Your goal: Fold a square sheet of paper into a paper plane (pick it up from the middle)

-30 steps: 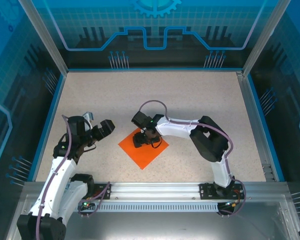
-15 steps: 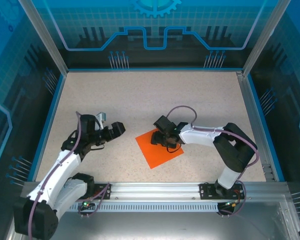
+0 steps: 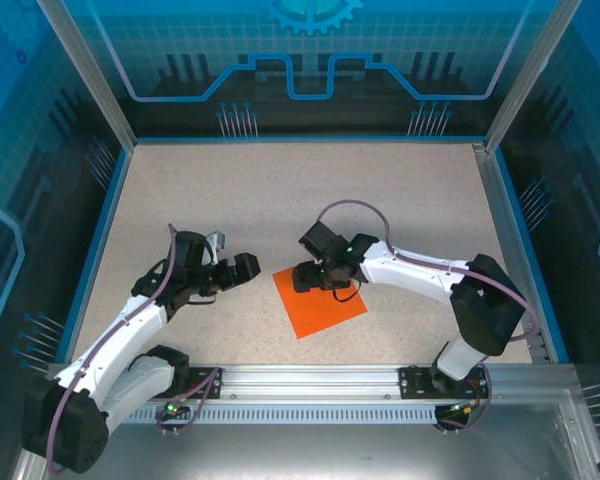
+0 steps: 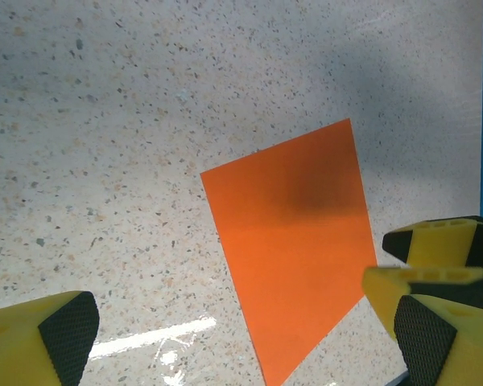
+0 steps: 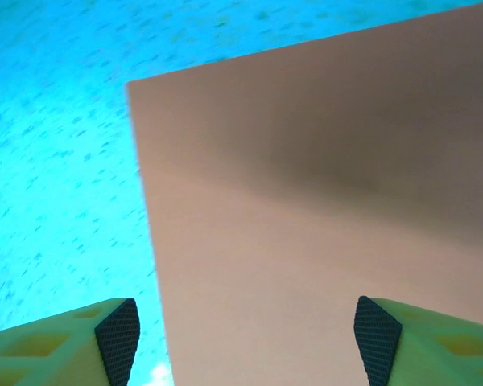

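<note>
The square sheet of paper (image 3: 322, 310) lies flat and unfolded on the desk (image 3: 280, 190), turned slightly askew, near the middle between the two arms.

The right pincer (image 3: 313, 279) stands over the sheet's far edge. In the right wrist view its fingers (image 5: 117, 338) are spread wide, with one corner region of the sheet between them. Contact with the paper cannot be determined.

The left pincer (image 3: 245, 271) sits just beside the sheet's left corner, jaws wide and holding nothing.

The desk surface is speckled beige with a blue border. Aluminium posts (image 3: 85, 70) and translucent blue panels (image 3: 310, 60) enclose it. An aluminium rail (image 3: 310, 380) at the near edge carries both arm bases.
</note>
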